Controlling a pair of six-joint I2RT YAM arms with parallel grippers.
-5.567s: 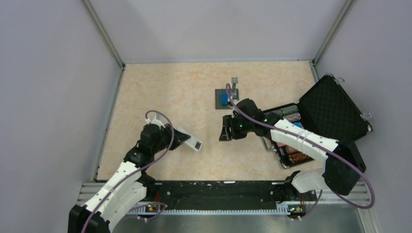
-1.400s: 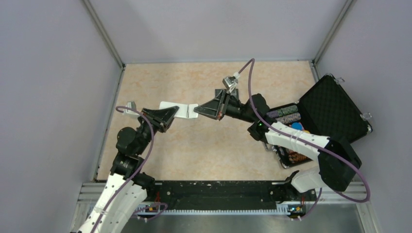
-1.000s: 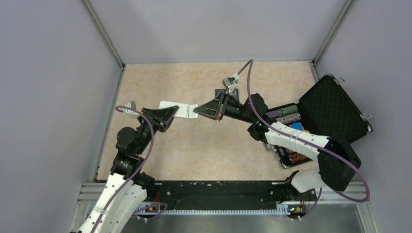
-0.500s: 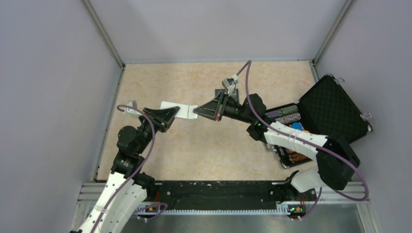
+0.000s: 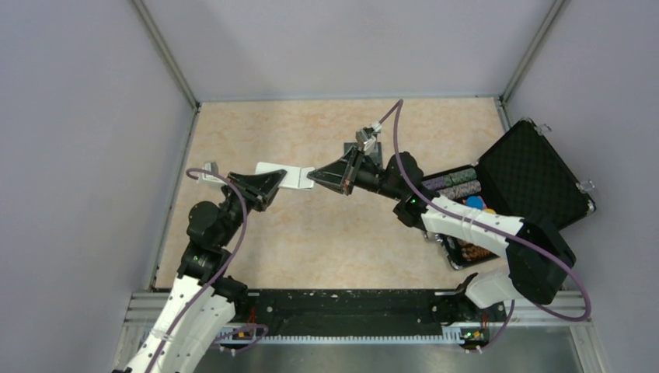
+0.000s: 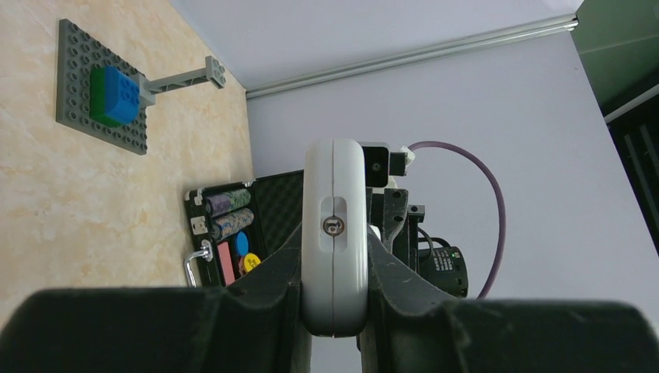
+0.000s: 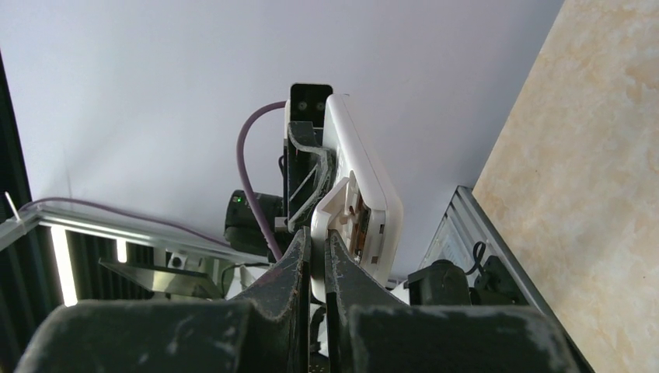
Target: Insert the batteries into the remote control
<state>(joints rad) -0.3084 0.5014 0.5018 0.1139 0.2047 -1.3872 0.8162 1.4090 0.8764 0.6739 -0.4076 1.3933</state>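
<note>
The remote control [image 5: 289, 177] is held in the air above the worktop [image 5: 311, 241], at about 10 o'clock from its middle, stretched between the 2 grippers. The left gripper [image 5: 273, 183] clamps it across its thickness. In the left wrist view only its rounded white end [image 6: 334, 179] shows, wedged between the 2 dark fingers [image 6: 281, 268], and the rest of the body is hidden.

The right gripper [image 5: 315, 177] meets the remote's 3 o'clock end. In its wrist view the jaws stand almost together, pinching a thin white flap [image 7: 320, 221] that lifts off the remote's end [image 7: 365, 183]. A small opening shows beside the flap, and something brownish sits in it. It is too small to tell whether batteries are inside.

At the worktop's 3 o'clock edge lies an open black case [image 5: 536, 167] with poker chips [image 5: 458, 183], partly covered by the right arm. The grey plate [image 6: 78, 85] with its blue block [image 6: 120, 97] is plain in the left wrist view. From above, the right wrist hides most of it.
</note>
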